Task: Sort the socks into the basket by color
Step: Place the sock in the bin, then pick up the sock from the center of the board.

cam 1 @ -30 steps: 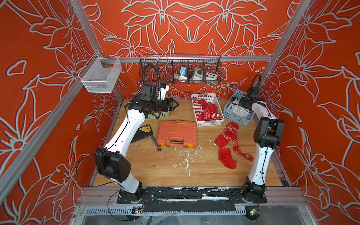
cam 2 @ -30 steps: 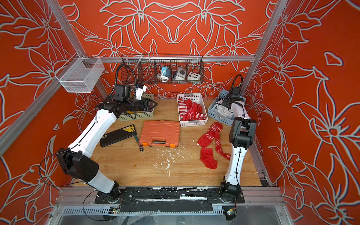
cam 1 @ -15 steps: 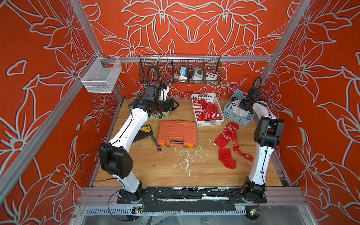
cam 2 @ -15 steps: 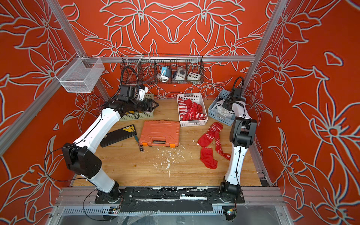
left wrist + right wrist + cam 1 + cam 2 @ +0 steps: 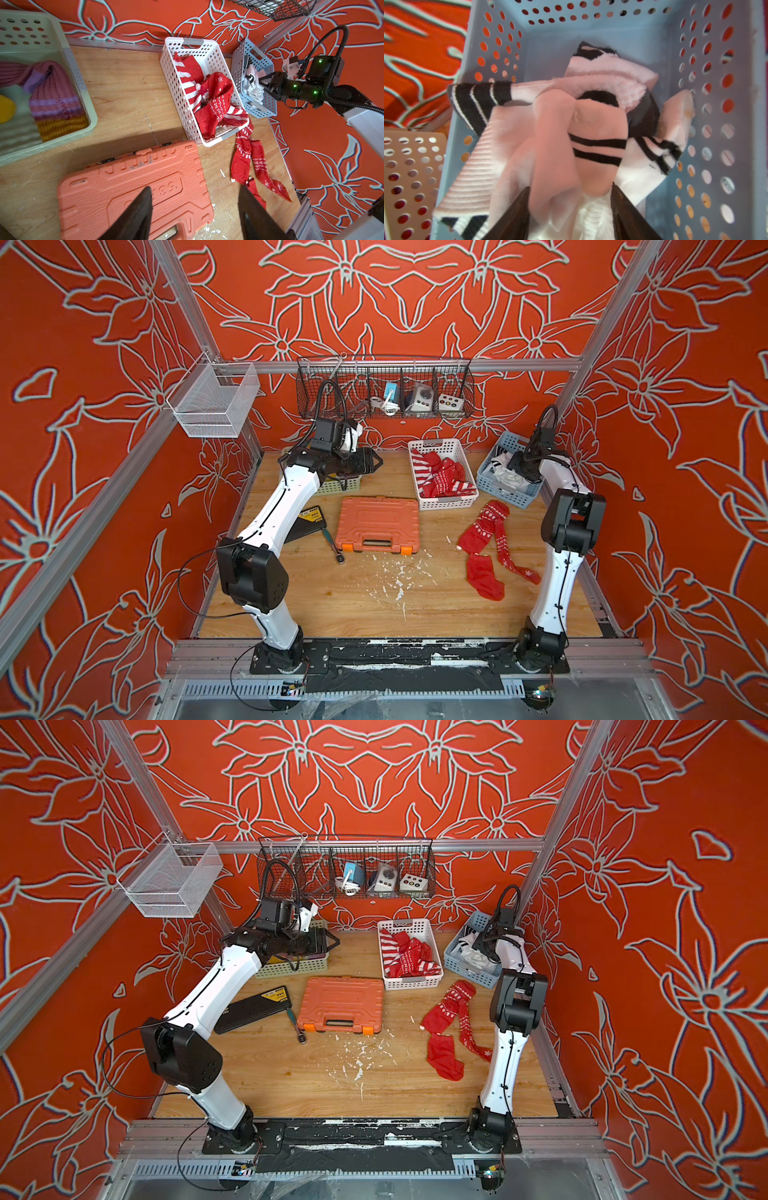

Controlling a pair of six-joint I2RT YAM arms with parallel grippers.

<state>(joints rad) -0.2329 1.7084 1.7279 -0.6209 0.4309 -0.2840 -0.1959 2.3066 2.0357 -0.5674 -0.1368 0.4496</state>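
Note:
Three red socks [image 5: 485, 531] with white snowflakes lie on the wooden table right of centre, also visible in the left wrist view [image 5: 243, 162]. More red socks [image 5: 442, 479] fill the white basket [image 5: 430, 443]. White socks with black stripes [image 5: 591, 116] lie piled in the blue basket [image 5: 500, 494]. Purple and mustard socks [image 5: 52, 93] rest in the green basket [image 5: 91, 116]. My right gripper [image 5: 570, 185] hangs in the blue basket, open, with loose white sock fabric between its fingers. My left gripper [image 5: 195, 187] is open and empty, above the table beside the green basket.
An orange tool case [image 5: 378, 522] lies mid-table, with a black case [image 5: 307, 522] and a ratchet [image 5: 332, 543] to its left. A black wire rack [image 5: 384, 393] hangs on the back wall and a white wire basket [image 5: 212, 406] on the left frame. White flecks litter the table.
My right gripper's jaws have opened over the blue basket and let go of the white sock. My left arm has shifted slightly to the right, jaws still open.

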